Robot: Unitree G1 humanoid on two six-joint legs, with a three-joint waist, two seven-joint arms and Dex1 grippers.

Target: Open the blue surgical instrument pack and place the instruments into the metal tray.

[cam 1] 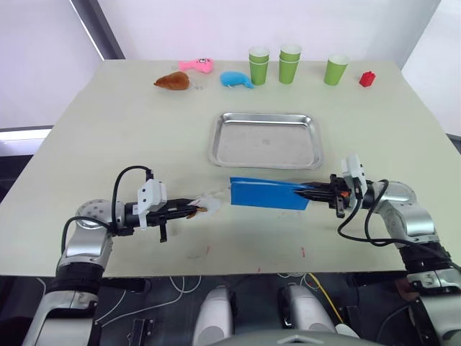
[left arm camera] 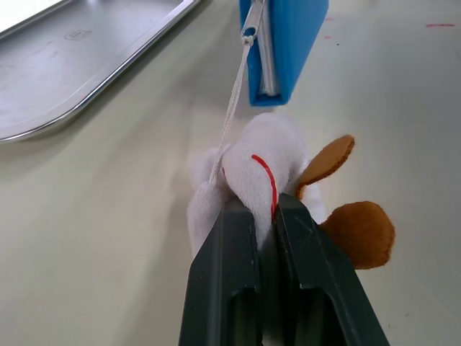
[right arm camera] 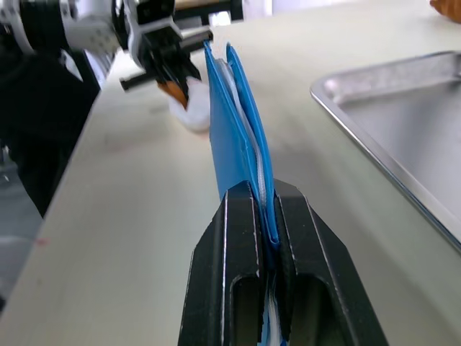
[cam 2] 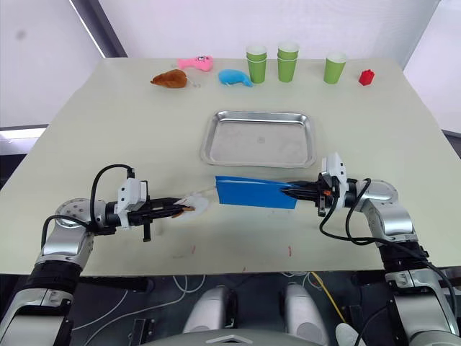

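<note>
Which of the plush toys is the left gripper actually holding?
The white plush with brown ears, clamped in the left gripper and tied by cord to the blue pack; the brown, pink and blue toys lie at the far edge.

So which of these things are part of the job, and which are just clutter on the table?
Job: blue surgical instrument pack, its white plush zipper charm, metal tray, left gripper, right gripper.

Clutter: green cups, red block, pink toy, brown toy, blue whale toy.

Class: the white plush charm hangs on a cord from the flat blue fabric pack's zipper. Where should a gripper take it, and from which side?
Grip the white plush charm across its soft body, approaching from the robot's left, in line with the cord running to the blue fabric pack.
</note>
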